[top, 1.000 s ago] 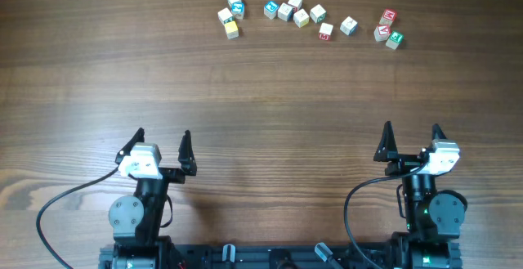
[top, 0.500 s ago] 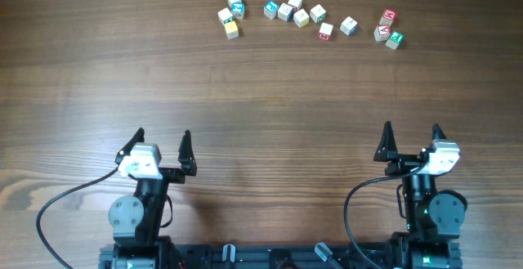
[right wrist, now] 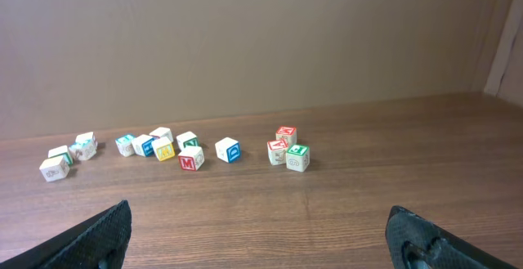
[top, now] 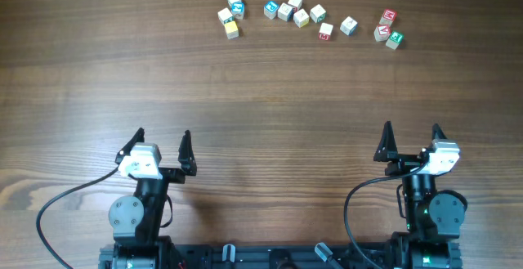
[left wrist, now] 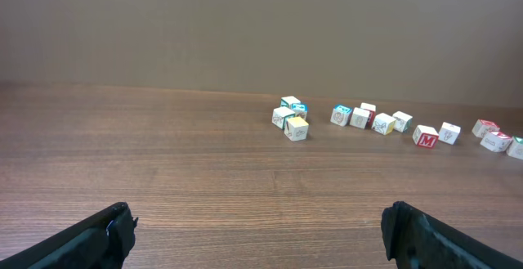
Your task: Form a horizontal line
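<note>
Letters on cubes point(top: 285, 11) unreadable overhead, left claw point(left wrist: 257, 213) and right claw point(right wrist: 259, 213) cropped

Soft, uneven light falls across the brown wood-grain tabletop point(top: 261, 81) in the overhead view, leaving a pale sheen at the lower left and only short, faint shadows beside the small wooden letter cubes point(top: 302, 17). The grain reads sharply, though the cubes' letters are too small to make out from above. In both wrist views the plain tan wall point(left wrist: 261, 24) looks dimmer and flat. The black fingers point(left wrist: 90, 240) of the left pincer point(left wrist: 257, 217) and those of the right pincer point(right wrist: 259, 212) show as dark, slightly soft shapes in the bottom corners.
</note>
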Available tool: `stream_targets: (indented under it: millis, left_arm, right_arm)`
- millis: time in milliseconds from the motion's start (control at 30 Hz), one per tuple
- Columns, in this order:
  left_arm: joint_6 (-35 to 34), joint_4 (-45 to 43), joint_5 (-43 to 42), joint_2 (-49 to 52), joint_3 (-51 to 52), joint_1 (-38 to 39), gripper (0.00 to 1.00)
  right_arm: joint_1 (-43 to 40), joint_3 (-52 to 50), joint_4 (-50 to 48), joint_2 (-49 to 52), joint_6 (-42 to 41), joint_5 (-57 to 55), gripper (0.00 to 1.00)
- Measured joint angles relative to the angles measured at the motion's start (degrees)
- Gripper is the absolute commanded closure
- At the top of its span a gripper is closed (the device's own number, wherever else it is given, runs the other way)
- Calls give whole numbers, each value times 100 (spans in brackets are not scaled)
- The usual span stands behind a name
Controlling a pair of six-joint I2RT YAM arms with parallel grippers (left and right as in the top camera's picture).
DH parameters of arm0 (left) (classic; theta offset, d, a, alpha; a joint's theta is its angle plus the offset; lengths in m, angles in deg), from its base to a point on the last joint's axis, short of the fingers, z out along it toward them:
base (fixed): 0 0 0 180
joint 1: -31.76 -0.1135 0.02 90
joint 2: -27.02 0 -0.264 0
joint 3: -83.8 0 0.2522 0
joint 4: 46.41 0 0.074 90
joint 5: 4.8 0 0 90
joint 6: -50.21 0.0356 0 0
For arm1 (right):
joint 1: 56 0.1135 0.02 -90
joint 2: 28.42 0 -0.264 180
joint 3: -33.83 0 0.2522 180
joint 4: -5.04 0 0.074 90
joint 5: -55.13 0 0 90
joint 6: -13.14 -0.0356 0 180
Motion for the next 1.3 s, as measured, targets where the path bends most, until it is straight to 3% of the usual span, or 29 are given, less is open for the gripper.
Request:
stream_targets:
  millis: [667, 867, 967, 1067, 1300]
  left_arm:
    - [0, 0, 0, 0, 0, 0, 0]
    - [66, -365, 85, 0, 13, 0, 0]
    - [55, -678, -376, 0, 13, 0, 0]
    - [-153, -177, -710, 9, -144, 0, 0]
    - [-286, 647, -992, 813, -1740, 0, 0]
  right_arm:
    - [0, 0, 0, 0, 0, 0, 0]
    - [0, 0, 0, 0, 0, 0, 0]
    - [0, 0, 0, 0, 0, 0, 0]
    - [0, 0, 0, 2, 0, 0, 0]
    - [0, 0, 0, 2, 0, 0, 0]
